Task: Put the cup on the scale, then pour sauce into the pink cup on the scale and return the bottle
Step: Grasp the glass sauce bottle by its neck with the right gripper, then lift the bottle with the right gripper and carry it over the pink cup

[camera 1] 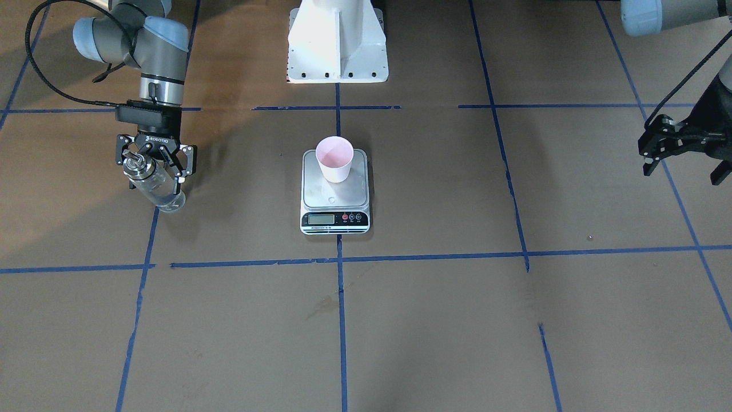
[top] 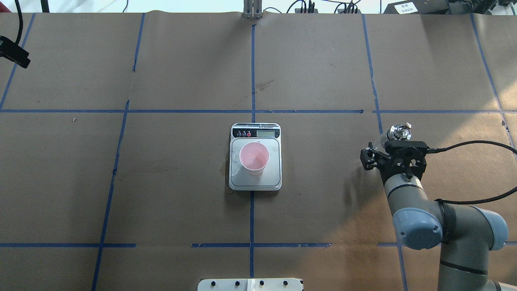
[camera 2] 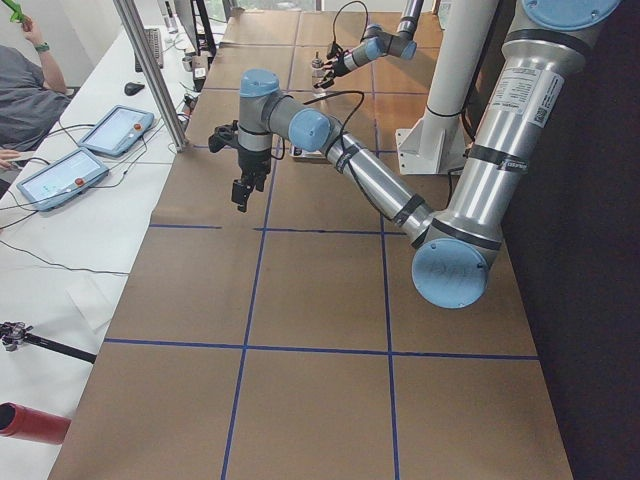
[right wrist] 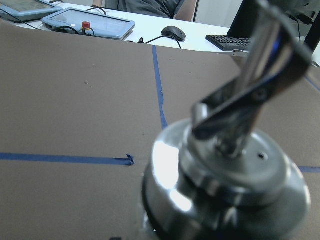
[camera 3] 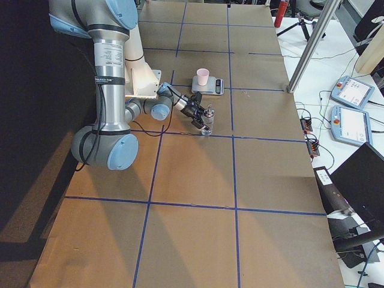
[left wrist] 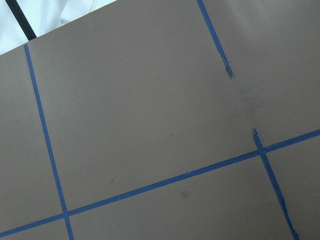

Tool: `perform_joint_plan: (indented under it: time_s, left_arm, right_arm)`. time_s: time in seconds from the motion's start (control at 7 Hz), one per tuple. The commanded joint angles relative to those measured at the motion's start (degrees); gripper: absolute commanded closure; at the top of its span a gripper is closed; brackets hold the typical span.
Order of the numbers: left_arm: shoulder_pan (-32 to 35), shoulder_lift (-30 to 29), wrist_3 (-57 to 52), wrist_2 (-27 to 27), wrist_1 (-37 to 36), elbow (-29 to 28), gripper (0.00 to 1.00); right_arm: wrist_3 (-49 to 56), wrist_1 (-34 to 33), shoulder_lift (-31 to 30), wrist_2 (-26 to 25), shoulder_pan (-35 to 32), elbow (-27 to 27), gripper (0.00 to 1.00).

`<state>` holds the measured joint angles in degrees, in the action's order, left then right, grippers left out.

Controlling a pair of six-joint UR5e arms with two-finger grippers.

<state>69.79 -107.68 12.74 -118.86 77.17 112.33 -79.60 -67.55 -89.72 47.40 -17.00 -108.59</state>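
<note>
The pale pink cup (camera 1: pixel 335 159) stands upright on the silver platform of the scale (camera 1: pixel 334 201), mid-table; both also show in the overhead view, cup (top: pixel 254 157) on scale (top: pixel 255 182). My right gripper (camera 1: pixel 153 177) is closing on the glass body of the bottle (camera 1: pixel 159 191), well off to the robot's right of the scale. The bottle is upright with its base at the table. Its silver pourer top (right wrist: pixel 227 165) fills the right wrist view. My left gripper (camera 1: pixel 684 169) is open and empty, far off to the other side, above the table.
The white robot pedestal (camera 1: pixel 337 46) stands behind the scale. Blue tape lines grid the brown paper table (camera 1: pixel 457 320). A white bench with tablets (camera 3: pixel 354 102) and a seated person (camera 2: pixel 20 90) lies beyond the table's far edge.
</note>
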Motion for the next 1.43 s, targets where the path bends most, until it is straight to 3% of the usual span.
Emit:
perform_joint_plan:
  time_s: [0.0,0.29,0.57,0.86,1.0,1.14,1.29]
  left_arm:
    - [0.00,0.01,0.00,-0.06,0.00,0.00,0.00]
    - [1.22,0.71,-1.48,-0.32,0.09,-0.35,0.00]
    - [6.65,4.31,-17.16,-2.59,3.05,-6.03,0.00]
    - [11.14,12.10,-22.23,-2.96,20.02,-13.94,0.00]
    - [11.51,15.36,-22.15,-4.18,29.35,-16.67,0.00]
    - [11.86,17.22,-22.15,-4.36,32.92,-16.96,0.00]
    - [11.86,17.24,-22.06,-4.28,33.74,-17.23,0.00]
  right_arm:
    - [3.81,3.46,0.42,0.32,-0.93,0.05,1.00]
    - [19.07,4.88,2.09,2.26,-3.38,-2.92,1.00]
    - [26.82,1.30,7.00,2.70,-5.14,-4.17,1.00]
    - [39.79,-0.55,11.83,2.09,-4.97,-4.00,1.00]
    - [47.44,-1.44,12.98,-0.26,-4.71,-3.73,1.00]
    - [51.96,-4.49,13.78,-5.07,-3.49,-3.03,1.00]
    - [53.74,-14.35,17.53,-10.43,-0.43,-2.68,1.00]
